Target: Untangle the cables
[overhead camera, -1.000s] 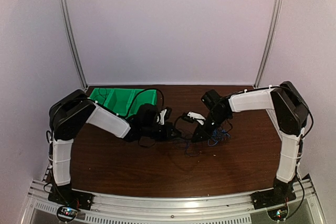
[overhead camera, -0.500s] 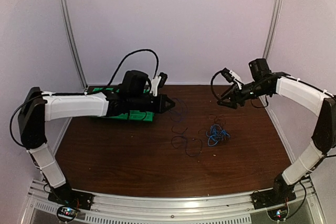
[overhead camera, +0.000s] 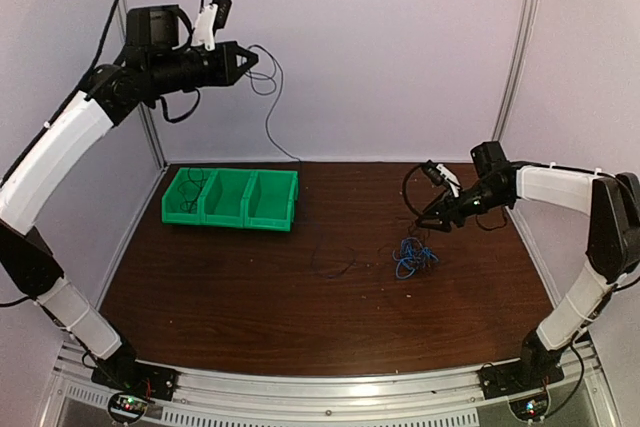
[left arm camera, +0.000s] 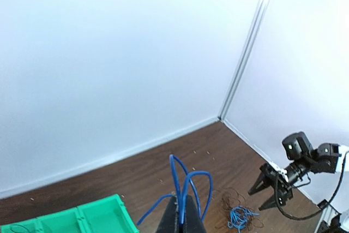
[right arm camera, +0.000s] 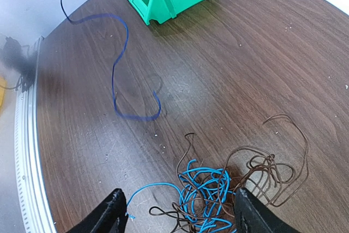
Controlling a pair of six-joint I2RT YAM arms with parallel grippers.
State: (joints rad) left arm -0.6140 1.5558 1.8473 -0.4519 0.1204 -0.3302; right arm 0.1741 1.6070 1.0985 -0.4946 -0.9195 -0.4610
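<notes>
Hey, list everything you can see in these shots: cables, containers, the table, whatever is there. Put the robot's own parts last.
table: one, dark brown wood, fills the floor of the cell
bin: one, green, three compartments, far left of the table
tangle: one heap, bright blue and dark wires, too knotted to count, right of centre
loose cable: one, blue, hangs from above, lower end lying between bin and tangle
left arm: one, white and black, raised high at the left
right arm: one, white and black, low over the table
left fingers: black, shut on the loose cable
right fingers: black, open, just above the tangle
</notes>
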